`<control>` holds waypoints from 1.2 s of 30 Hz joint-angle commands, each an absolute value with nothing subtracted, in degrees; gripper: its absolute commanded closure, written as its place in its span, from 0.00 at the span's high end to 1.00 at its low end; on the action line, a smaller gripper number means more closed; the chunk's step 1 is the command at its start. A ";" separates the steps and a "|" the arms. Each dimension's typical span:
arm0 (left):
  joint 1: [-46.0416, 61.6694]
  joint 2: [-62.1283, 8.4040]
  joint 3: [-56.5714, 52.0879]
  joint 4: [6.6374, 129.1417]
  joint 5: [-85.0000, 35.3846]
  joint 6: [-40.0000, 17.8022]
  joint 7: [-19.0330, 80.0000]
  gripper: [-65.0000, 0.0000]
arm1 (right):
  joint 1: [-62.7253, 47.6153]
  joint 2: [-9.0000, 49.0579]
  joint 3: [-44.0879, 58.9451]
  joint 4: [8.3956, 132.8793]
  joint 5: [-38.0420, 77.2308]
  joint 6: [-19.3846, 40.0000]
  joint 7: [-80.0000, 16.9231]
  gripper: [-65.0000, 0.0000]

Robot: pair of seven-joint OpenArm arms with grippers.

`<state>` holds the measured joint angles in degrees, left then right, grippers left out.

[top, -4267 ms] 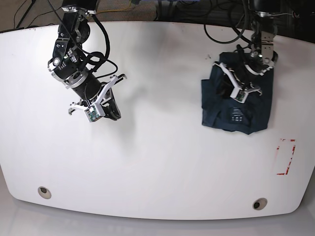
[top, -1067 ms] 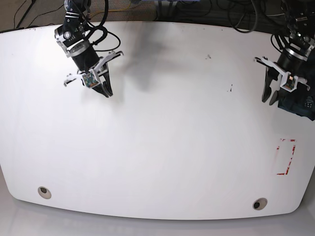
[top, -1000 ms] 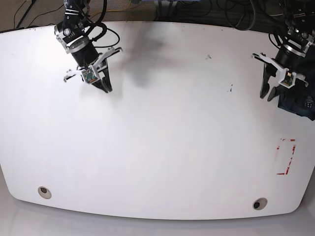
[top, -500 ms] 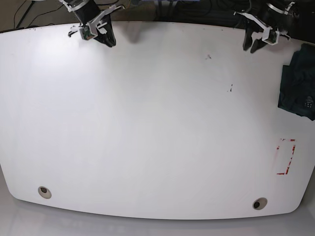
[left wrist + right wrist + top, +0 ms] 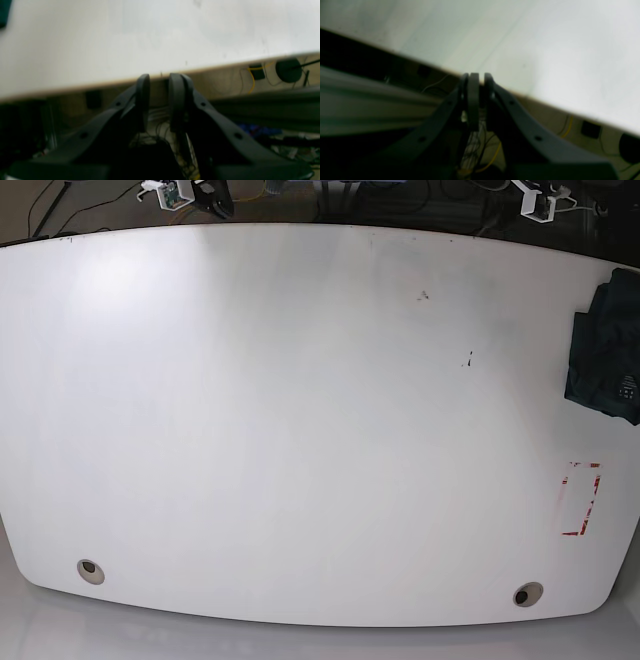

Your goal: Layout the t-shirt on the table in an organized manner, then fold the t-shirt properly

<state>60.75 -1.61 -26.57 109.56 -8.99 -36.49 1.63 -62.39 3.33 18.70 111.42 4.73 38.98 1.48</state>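
Both hands are retracted beyond the counter's point(image 5: 300, 430) far edge. Folded t-shirt point(image 5: 607, 345) lies at the left-arm edge, nearest the left hand point(image 5: 159, 100), narrowly parted, empty; right hand point(image 5: 477, 100) closed, empty.

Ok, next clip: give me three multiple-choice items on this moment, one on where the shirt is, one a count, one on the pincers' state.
1. Where does the t-shirt lie on the table in the base view?
A. at the centre
B. at the right edge
C. at the near left corner

2. How many round grommet holes show along the table's near edge?
A. two
B. four
C. none

3. What does the left pincer hold?
A. a sleeve
B. the neck label
C. nothing

Answers: 1 B, the folded dark shirt sits against the right border, above the red tape mark. 2 A, one hole near the left corner and one near the right. 3 C, its wrist view shows only a bare gap between the fingers; the right pincer is shut and also empty.
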 commanded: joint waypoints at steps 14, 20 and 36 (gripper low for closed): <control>64.84 -5.05 -22.55 94.37 -9.89 -36.97 0.40 0.18 | -72.84 3.30 18.77 104.75 5.76 39.43 3.65 0.04; 63.34 -7.96 -17.45 83.38 -9.89 -36.70 0.13 0.18 | -71.43 3.56 18.42 95.60 5.76 39.69 7.16 0.04; 43.56 -10.33 -6.55 57.71 -7.78 -33.80 0.13 0.18 | -51.47 6.55 17.19 67.38 1.80 39.69 7.69 0.04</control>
<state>43.77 -10.04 -7.01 58.98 -8.27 -33.06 0.60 -52.03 5.74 17.28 69.69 2.11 39.00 7.07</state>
